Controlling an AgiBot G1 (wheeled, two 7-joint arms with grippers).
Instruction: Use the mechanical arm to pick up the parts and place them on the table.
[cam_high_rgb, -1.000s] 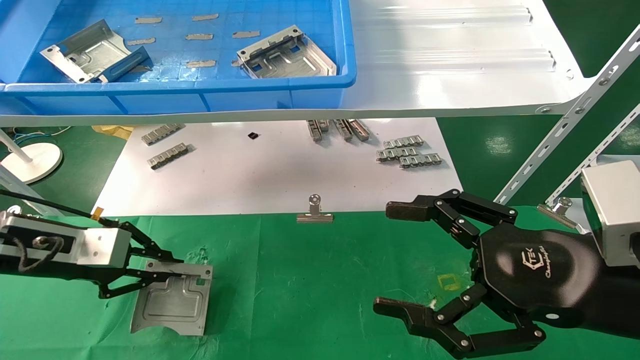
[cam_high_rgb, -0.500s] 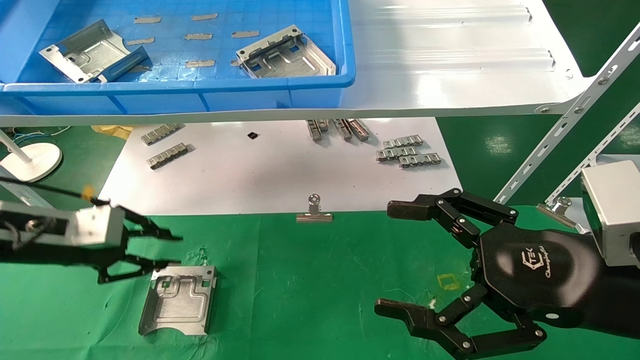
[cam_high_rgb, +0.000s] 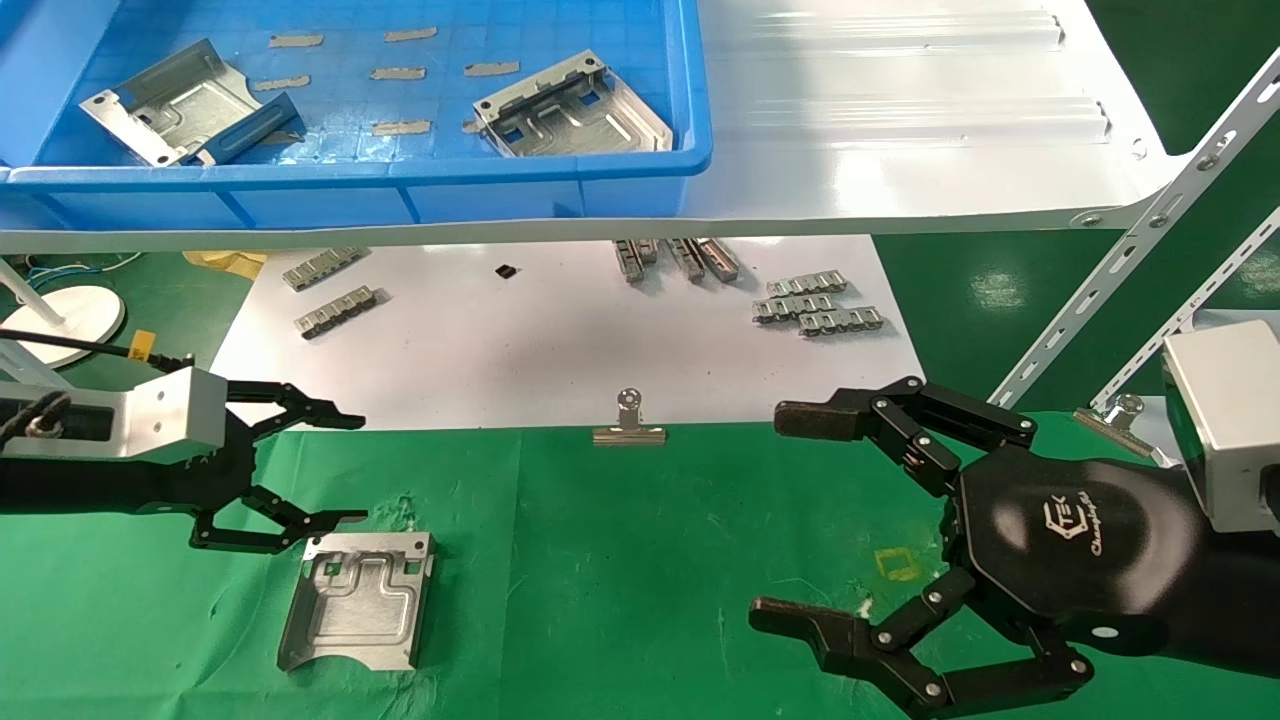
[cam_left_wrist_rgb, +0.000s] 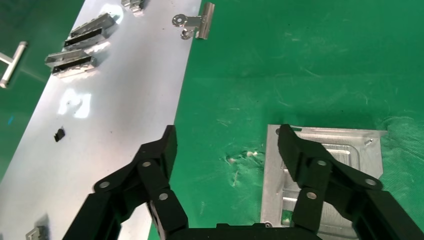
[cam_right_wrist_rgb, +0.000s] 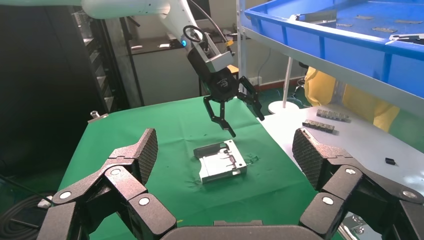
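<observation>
Lifting clear, your left gripper (cam_high_rgb: 340, 470) hangs wide over the part (cam_high_rgb: 357, 600) near the table's (cam_high_rgb: 620, 570) left edge; rise straight, don't clip it.

Factory workshop bench

A blue parts bin (cam_high_rgb: 560, 180) at 11 o'clock, a slotted steel shelf frame (cam_high_rgb: 1140, 240) at 2, green cloth table (cam_high_rgb: 620, 560) at 6.

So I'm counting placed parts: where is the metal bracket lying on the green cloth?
In the head view, the metal bracket lies flat on the green cloth at the robot's left, just below the open left gripper.
</observation>
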